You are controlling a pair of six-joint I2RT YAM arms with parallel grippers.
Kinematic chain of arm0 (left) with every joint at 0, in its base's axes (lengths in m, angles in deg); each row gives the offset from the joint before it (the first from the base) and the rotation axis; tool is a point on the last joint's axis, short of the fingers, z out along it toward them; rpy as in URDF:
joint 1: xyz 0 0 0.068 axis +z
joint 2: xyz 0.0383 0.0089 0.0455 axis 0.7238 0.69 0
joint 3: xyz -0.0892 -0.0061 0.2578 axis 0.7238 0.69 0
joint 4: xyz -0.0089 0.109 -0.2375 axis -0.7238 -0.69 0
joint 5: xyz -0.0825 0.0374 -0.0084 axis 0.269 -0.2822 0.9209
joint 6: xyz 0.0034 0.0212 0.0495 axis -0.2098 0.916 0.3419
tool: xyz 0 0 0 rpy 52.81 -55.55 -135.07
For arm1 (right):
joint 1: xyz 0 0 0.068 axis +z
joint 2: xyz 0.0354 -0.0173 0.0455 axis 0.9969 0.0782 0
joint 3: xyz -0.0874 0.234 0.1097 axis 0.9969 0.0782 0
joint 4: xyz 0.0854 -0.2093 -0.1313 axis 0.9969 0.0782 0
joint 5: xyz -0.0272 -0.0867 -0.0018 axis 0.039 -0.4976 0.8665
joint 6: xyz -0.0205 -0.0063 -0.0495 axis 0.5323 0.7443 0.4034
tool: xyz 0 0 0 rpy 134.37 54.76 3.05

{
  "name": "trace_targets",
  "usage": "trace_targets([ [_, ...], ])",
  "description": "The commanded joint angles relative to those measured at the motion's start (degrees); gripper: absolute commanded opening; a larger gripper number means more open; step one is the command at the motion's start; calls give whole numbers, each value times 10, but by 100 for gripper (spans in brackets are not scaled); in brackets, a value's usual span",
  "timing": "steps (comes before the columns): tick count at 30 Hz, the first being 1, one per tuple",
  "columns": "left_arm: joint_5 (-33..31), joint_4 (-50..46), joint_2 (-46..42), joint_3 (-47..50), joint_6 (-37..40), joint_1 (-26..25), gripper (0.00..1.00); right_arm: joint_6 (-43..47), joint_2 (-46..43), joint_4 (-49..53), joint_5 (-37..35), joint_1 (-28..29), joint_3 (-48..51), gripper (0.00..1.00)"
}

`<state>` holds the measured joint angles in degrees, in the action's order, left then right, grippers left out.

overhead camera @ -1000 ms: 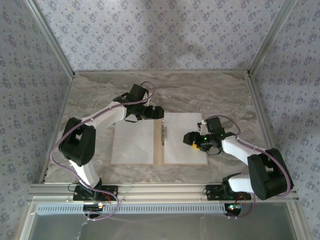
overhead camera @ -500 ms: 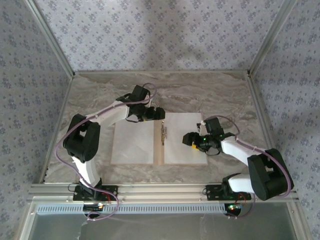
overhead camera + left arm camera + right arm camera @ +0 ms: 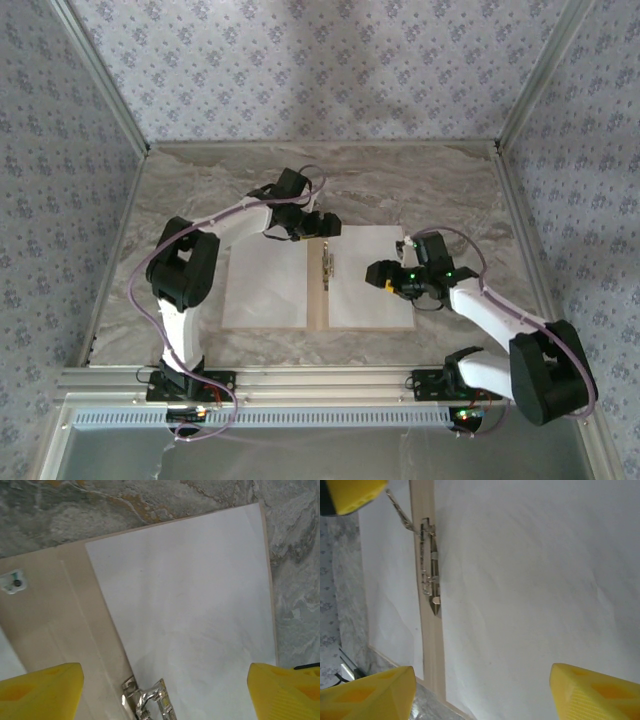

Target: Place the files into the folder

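The tan folder [image 3: 318, 305] lies open and flat on the table, with a grey metal clip [image 3: 327, 268] along its crease. One white file [image 3: 265, 285] covers its left leaf and another white file [image 3: 365, 305] covers its right leaf. My left gripper [image 3: 328, 228] hovers open over the far end of the crease. In the left wrist view its yellow fingertips [image 3: 42, 690] straddle the clip [image 3: 148, 703] and the right sheet [image 3: 200, 610]. My right gripper [image 3: 372, 273] is open over the right sheet [image 3: 535, 580], holding nothing, with the clip [image 3: 429, 565] ahead of it.
The folder sits mid-table on a marbled grey surface [image 3: 420, 185]. Patterned walls with metal posts close in the back and both sides. An aluminium rail [image 3: 330, 380] carrying both arm bases runs along the near edge. A yellow fingertip of the left gripper [image 3: 350, 494] shows in the right wrist view.
The left arm has moved a little to the right, keeping its gripper near the far end of the crease. The right gripper has hardly moved.
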<state>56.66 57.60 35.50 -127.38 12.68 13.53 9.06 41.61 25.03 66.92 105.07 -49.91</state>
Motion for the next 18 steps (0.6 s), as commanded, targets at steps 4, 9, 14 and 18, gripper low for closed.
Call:
trace_targets([
  [4, 70, 35, 29, -24, -9, -8, 84, -25, -34, 28, 3, 4, -22, 74],
  [9, 93, 36, 21, -28, -6, -17, 84, -32, -29, 29, 5, 5, -40, 74],
  [14, 105, 33, -16, -10, 8, -27, 84, -33, -31, 32, 7, 5, -45, 74],
  [18, 107, 28, -29, 9, 11, -35, 84, -33, -35, 33, 9, 6, -42, 74],
])
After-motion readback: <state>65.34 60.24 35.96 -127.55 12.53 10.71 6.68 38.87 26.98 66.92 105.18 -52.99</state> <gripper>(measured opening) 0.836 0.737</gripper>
